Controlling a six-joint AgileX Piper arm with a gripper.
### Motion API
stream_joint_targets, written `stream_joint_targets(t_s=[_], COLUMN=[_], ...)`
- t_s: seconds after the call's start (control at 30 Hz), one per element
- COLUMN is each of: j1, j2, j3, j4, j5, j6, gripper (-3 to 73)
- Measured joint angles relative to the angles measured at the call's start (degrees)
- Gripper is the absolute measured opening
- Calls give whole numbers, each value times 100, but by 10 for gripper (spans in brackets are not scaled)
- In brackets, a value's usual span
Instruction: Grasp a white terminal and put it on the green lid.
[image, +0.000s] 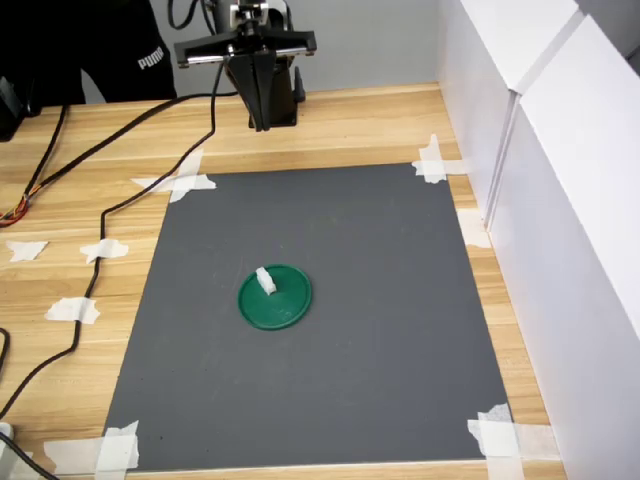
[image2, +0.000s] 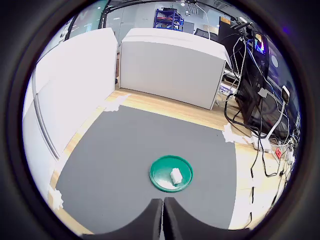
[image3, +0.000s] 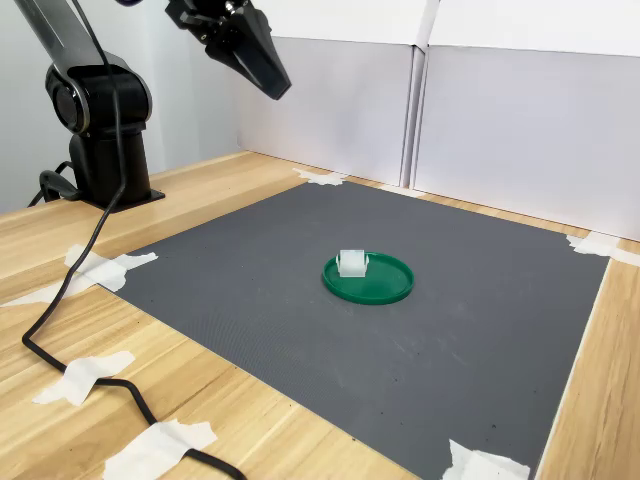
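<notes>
One white terminal (image: 265, 280) already sits on the green lid (image: 284, 310), so the job looks done.
Gripper (image: 260, 124), jaws pressed together and empty, hangs high, well apart from both; nothing left but parking.

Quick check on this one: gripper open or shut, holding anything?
Gripper: shut and empty, raised well above the mat; the white terminal sits on the green lid.

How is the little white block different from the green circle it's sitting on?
The white terminal is a tiny, chunky block; the green lid is a much wider flat round disc. The terminal is white and stands up; the lid is dark green and lies flat with a low rim. The terminal rests near the lid's middle, not its edge. Both sit on the grey mat.
</notes>
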Motion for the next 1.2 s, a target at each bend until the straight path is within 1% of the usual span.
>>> stream_joint_targets(t_s=[0.07,0.23,0.33,0.87,1.2], j1=[0,0,0,0,0], j2=[-280,-935,-1329,-3339,-3755], j3=[200,649,883,1963,2290], j4=[77,565,665,692,631], j5=[-33,-203,-264,-210,-108], j6=[5,5,5,5,5], gripper=[-16,-16,-16,-16,-16])
